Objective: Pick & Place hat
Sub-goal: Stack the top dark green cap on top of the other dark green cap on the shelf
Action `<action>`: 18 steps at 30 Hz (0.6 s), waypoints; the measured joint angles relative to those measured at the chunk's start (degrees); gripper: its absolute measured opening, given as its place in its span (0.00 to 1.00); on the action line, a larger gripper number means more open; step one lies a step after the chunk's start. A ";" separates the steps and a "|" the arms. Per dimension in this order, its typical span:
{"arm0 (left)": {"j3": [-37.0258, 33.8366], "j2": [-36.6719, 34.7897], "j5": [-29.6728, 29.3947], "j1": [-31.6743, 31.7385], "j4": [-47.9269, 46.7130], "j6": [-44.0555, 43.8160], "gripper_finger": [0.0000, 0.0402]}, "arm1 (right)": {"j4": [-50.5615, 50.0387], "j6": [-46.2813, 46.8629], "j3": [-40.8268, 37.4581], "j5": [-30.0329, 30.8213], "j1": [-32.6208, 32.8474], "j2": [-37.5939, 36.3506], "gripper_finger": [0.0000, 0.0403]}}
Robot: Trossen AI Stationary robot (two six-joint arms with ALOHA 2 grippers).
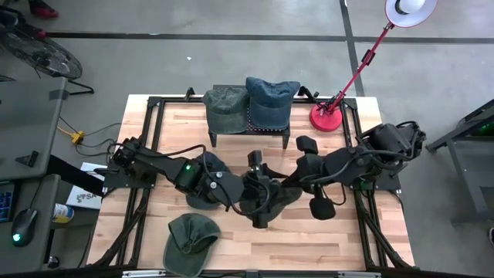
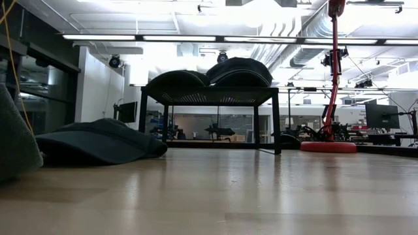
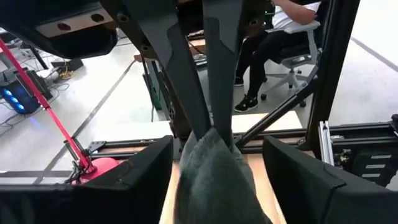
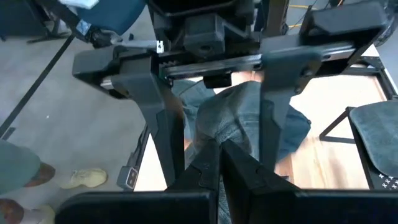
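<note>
— Where do we have the hat right now?

— Off the bench, near its middle, pinched at a fold by our right tool, whose fingers are closed tight on the cloth so that the rest hangs free below.

— And our left tool?

— Spread wide, one finger on either side of the hanging cloth, touching nothing that we can see. We judge it stands that way to let the cloth go or to take it over.

— Where should it go?

— Likely the rack at the far edge, which already carries two hats. A green hat waits near the front edge.
</note>
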 joint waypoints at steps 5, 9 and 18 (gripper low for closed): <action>0.00 0.00 -0.73 0.00 -0.64 -2.27 0.46 | 0.06 0.00 0.00 0.09 -0.08 0.02 0.00; 0.00 0.00 -1.77 0.00 -0.76 -2.43 0.33 | 0.04 0.00 0.00 0.25 -0.08 0.02 0.00; 0.00 0.00 -1.62 0.00 -0.92 -2.63 0.03 | 0.05 -0.01 0.00 0.52 -0.08 0.02 0.00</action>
